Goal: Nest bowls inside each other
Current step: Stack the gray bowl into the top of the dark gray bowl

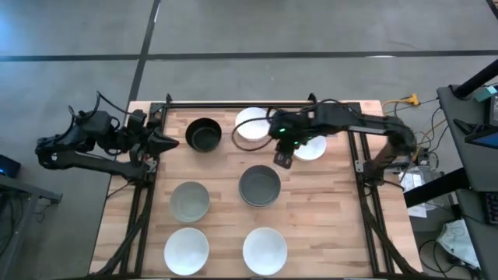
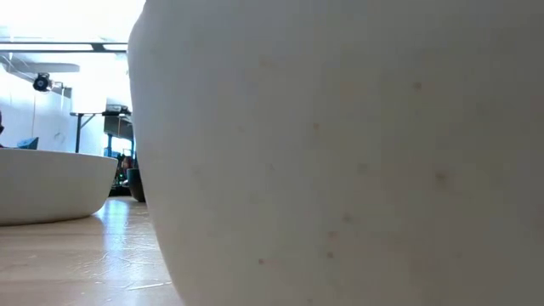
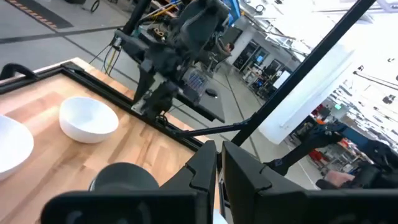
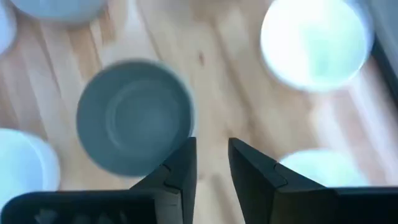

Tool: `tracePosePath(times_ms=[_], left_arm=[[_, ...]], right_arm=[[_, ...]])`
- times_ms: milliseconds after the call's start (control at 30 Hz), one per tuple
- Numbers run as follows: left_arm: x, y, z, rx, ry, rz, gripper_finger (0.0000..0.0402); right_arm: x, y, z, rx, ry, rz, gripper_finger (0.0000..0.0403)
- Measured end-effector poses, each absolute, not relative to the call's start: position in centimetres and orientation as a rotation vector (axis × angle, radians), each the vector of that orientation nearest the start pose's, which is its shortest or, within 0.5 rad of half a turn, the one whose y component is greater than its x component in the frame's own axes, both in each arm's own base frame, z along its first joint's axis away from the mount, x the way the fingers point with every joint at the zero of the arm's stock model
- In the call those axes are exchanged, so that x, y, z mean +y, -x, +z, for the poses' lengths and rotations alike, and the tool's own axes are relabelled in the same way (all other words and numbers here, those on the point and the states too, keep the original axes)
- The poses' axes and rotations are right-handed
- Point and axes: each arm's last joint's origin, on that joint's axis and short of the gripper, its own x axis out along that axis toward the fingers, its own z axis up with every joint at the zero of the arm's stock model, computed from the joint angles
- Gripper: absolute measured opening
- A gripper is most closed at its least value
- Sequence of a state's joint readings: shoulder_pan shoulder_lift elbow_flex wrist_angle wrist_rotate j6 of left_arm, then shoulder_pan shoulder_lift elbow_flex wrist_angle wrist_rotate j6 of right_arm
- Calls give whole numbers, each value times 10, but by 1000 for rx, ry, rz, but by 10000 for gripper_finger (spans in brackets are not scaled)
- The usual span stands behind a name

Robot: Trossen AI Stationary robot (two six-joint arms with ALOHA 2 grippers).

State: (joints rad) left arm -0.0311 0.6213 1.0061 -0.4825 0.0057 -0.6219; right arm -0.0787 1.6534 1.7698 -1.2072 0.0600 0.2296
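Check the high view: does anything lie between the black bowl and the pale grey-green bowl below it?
Nothing does. In the high view, only bare wooden tabletop shows between the black bowl and the pale grey-green bowl; neither gripper is over it.

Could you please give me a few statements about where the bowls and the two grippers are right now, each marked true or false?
1. The black bowl sits at the table's far edge, near the left gripper. True.
2. The dark grey bowl is nested inside a white bowl. False: it stands on the bare wood, alone or on other grey bowls.
3. The right gripper is above the table between the far white bowls and the dark grey bowl. True.
4. The right gripper is carrying a bowl. False: its wrist view shows nothing between the fingers.
5. Two white bowls stand side by side at the near edge. True.
6. The pale grey-green bowl lies upside down. False: it is upright.
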Motion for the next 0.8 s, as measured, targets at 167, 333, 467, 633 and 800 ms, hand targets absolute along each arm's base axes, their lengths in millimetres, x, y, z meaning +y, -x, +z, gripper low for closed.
tracePosePath(times_ms=[167, 333, 467, 633, 800], left_arm=[[-4, -118, 394, 116, 620, -1, 13], [-5, -144, 385, 198, 617, 29, 13], [-6, -165, 374, 290, 615, 16, 13], [-11, -187, 357, 441, 531, -108, 13], [-14, -186, 343, 620, 553, -136, 13]], right_arm=[[-25, -298, 375, 755, -258, -192, 77], [-18, -278, 370, 413, -413, -17, 72], [-13, -261, 363, 188, -503, 71, 73], [-11, -238, 357, 18, -565, 114, 74], [-10, -219, 356, -38, -585, 121, 75]])
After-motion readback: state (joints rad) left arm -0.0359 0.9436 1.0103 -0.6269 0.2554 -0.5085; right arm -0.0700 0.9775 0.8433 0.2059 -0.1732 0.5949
